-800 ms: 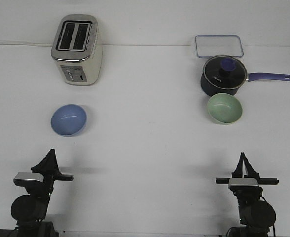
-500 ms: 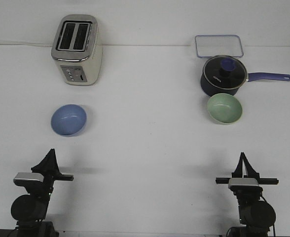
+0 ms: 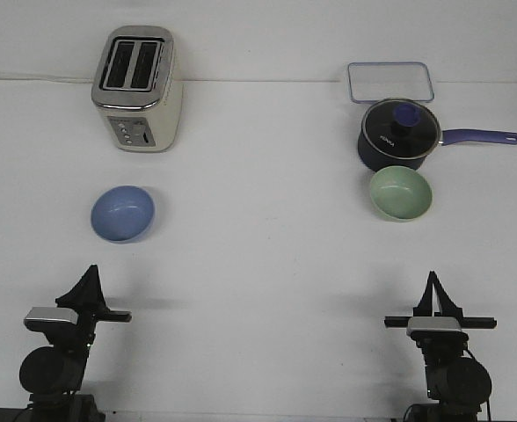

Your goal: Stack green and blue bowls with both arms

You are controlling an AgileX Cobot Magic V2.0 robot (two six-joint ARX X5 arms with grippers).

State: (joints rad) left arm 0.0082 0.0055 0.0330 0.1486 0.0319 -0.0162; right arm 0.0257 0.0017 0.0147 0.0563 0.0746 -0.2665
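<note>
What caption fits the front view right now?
Blue bowl and green bowl sit apart, unstacked; left gripper and right gripper wait near.

Left claw (image 3: 89, 280): seen edge-on from behind as one dark wedge; the gap between its fingers cannot be read.
Right claw (image 3: 433, 292): two separate dark fingers; tips meet, shut.
Left arm base (image 3: 52, 378): cut off by the lower edge of the view.
Right arm base (image 3: 456, 387): cut off by the lower edge too.
Saucepan (image 3: 396, 136): its near lower wall is hidden behind the green bowl (image 3: 400, 193); whether the two touch cannot be told.
Saucepan lettering: too small to read.
Toaster (image 3: 137, 88) controls: small, markings illegible.
Clear container (image 3: 390, 81): near edge covered by the saucepan lid.
</note>
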